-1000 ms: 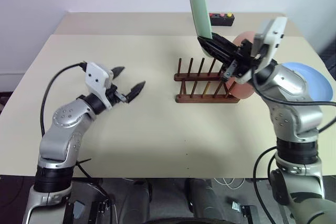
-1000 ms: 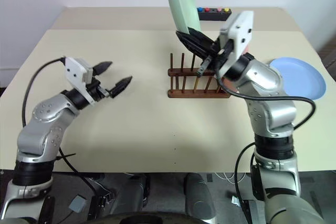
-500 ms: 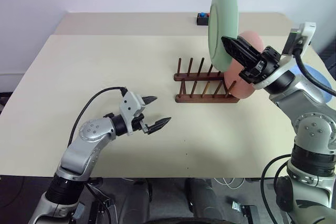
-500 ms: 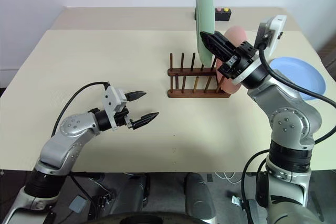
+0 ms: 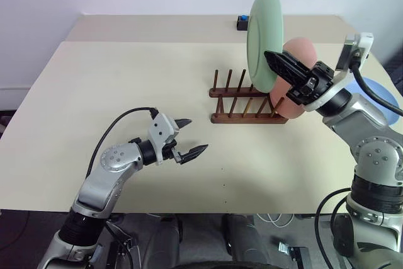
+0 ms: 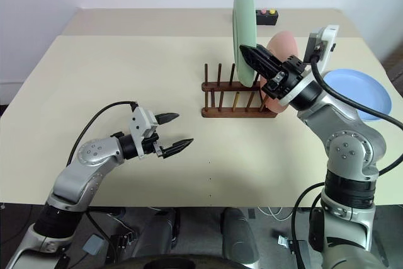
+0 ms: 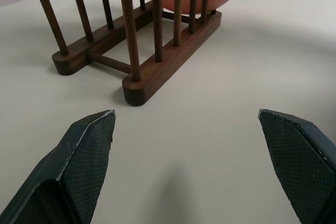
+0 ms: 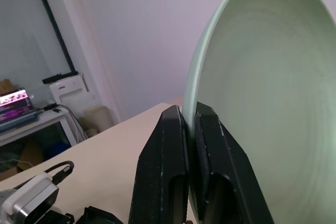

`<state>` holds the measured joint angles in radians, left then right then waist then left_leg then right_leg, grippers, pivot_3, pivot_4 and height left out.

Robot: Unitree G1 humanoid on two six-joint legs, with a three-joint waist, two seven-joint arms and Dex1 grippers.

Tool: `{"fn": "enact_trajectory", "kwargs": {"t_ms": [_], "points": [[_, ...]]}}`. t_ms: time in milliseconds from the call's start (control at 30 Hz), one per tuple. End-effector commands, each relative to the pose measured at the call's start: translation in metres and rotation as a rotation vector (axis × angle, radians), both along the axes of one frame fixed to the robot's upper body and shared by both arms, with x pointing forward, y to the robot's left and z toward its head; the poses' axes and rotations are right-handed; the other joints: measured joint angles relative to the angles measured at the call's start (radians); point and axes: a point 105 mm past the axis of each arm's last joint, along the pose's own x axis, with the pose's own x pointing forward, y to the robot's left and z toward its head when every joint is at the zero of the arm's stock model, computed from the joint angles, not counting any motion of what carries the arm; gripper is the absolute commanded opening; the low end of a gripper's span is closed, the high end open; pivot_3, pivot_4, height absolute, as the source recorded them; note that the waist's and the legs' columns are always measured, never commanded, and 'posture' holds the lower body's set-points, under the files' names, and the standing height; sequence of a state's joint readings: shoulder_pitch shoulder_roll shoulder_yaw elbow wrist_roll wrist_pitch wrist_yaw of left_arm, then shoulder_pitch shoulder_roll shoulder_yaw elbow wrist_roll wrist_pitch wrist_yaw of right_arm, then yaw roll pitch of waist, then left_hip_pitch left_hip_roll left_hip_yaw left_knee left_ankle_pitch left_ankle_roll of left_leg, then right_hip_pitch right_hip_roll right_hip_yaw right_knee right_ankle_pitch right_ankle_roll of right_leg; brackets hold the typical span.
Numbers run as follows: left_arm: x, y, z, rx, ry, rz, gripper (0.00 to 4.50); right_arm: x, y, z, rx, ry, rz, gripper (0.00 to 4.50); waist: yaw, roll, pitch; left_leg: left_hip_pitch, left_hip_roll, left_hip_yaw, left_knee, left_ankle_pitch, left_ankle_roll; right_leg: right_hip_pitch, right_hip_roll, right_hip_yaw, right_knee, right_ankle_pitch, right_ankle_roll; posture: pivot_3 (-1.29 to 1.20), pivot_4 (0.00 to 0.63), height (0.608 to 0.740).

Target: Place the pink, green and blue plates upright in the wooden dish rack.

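My right gripper (image 5: 269,57) is shut on the lower rim of the green plate (image 5: 263,36) and holds it upright in the air above the right half of the wooden dish rack (image 5: 242,102). The pink plate (image 5: 300,51) stands upright at the rack's right end, behind the gripper. Flat on the table to the right lies the blue plate (image 6: 362,89). My left gripper (image 5: 195,134) hovers open and empty over the table in front of the rack, pointing at it (image 7: 131,51).
A black box with coloured buttons (image 6: 267,14) sits at the table's far edge behind the green plate. A black cable (image 5: 119,121) loops from my left wrist. Bare tabletop stretches left of the rack and in front of it.
My left arm has swung down and in toward the table's middle, gripper still open. The right wrist rolled, turning the green plate from leaning left to upright, and shifted slightly right.
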<state>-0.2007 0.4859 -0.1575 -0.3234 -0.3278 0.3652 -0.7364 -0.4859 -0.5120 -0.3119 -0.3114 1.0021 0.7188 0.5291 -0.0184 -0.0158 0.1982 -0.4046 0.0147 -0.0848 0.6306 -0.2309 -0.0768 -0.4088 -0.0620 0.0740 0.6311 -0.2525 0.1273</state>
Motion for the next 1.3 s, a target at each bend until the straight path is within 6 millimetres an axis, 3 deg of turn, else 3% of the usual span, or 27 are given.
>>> {"fn": "enact_trajectory", "kwargs": {"t_ms": [33, 733, 867, 1067, 1300], "points": [[-0.005, -0.004, 0.010, -0.020, -0.036, -0.023, 4.47, -0.002, 0.001, 0.004, -0.014, -0.016, 0.019, 0.00, 0.000, 0.000, 0.000, 0.000, 0.000, 0.000, 0.000, 0.000, 0.000, 0.000, 0.000, 0.000, 0.000, 0.000, 0.000, 0.00, 0.150, 0.730], [-0.003, -0.003, 0.010, -0.010, -0.044, -0.012, 4.47, 0.007, -0.008, -0.012, 0.027, 0.081, 0.002, 0.00, 0.000, 0.000, 0.000, 0.000, 0.000, 0.000, 0.000, 0.000, 0.000, 0.000, 0.000, 0.000, 0.000, 0.000, 0.000, 0.00, 0.150, 0.730], [-0.003, -0.002, 0.010, -0.008, -0.045, -0.010, 4.50, 0.007, -0.008, -0.012, 0.025, 0.082, -0.003, 1.43, 0.000, 0.000, 0.000, 0.000, 0.000, 0.000, 0.000, 0.000, 0.000, 0.000, 0.000, 0.000, 0.000, 0.000, 0.000, 0.00, 0.150, 0.730], [-0.002, -0.002, 0.010, -0.005, -0.046, -0.006, 4.50, 0.007, -0.009, -0.013, 0.000, 0.064, -0.024, 4.44, 0.000, 0.000, 0.000, 0.000, 0.000, 0.000, 0.000, 0.000, 0.000, 0.000, 0.000, 0.000, 0.000, 0.000, 0.000, 0.00, 0.150, 0.730], [-0.002, -0.001, 0.010, -0.005, -0.045, -0.007, 4.50, 0.010, -0.012, -0.009, -0.038, 0.022, -0.065, 4.44, 0.000, 0.000, 0.000, 0.000, 0.000, 0.000, 0.000, 0.000, 0.000, 0.000, 0.000, 0.000, 0.000, 0.000, 0.000, 0.00, 0.150, 0.730]]}}
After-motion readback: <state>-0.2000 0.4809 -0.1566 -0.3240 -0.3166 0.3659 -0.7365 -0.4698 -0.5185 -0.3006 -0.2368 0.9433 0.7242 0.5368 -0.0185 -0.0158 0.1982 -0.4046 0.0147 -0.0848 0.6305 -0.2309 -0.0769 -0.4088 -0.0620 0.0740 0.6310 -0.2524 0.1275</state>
